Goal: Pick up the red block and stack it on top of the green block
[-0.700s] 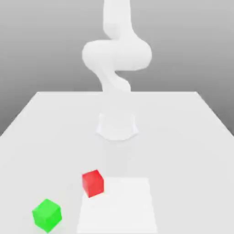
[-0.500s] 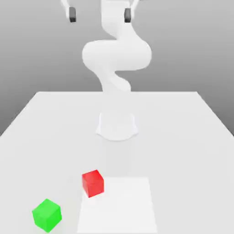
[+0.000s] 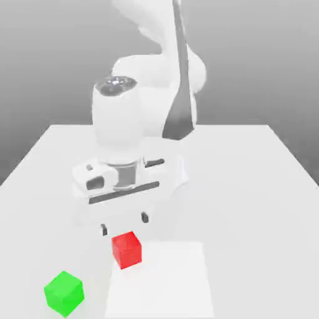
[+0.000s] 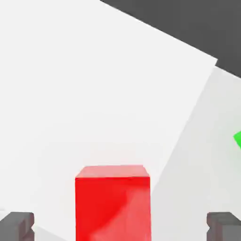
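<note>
The white arm's claw (image 3: 124, 227) hangs released, jaws spread wide, just above the small smooth bright red cube (image 3: 127, 249) on the white desk (image 3: 249, 187). The matching bright green cube (image 3: 63, 291) sits well apart from the claw, nearer the camera.

A simulated test scene — a plain white table (image 3: 249, 174) against a blank grey backdrop.

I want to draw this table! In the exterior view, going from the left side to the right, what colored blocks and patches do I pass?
Green block → red block → the brighter white square patch on the table, furthest toward the exterior view's right.
</note>
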Action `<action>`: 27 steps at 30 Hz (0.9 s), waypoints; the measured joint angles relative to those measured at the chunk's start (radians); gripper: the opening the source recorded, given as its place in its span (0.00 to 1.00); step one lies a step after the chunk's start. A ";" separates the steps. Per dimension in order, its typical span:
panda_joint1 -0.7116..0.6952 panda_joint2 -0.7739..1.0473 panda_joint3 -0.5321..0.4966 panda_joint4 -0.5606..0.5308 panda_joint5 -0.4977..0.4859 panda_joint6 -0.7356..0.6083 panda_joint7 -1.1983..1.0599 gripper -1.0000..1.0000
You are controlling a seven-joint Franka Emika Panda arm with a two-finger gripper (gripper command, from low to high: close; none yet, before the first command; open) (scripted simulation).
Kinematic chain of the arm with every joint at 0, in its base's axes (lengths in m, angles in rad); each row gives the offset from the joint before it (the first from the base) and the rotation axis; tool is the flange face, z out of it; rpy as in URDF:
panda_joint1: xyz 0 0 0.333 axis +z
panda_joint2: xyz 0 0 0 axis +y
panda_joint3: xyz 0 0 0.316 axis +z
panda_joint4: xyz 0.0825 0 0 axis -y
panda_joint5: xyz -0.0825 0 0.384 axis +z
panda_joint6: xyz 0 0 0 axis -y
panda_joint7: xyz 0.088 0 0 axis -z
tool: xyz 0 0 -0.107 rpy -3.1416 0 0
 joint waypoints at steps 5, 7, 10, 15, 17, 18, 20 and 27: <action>-0.050 0.128 0.086 0.018 0.139 0.103 -0.104 0.50; -0.093 0.179 0.142 0.024 0.188 0.146 -0.138 0.50; -0.109 0.197 0.161 0.026 0.198 0.160 -0.145 0.00; -0.114 0.196 0.165 0.026 0.194 0.159 -0.142 0.00; -0.099 0.157 0.138 0.021 0.149 0.128 -0.111 0.00; -0.087 0.133 0.120 0.018 0.122 0.108 -0.092 0.00; -0.072 0.083 0.091 0.011 0.068 0.067 -0.053 0.00; -0.110 -0.047 0.079 0.020 -0.054 -0.073 0.084 0.00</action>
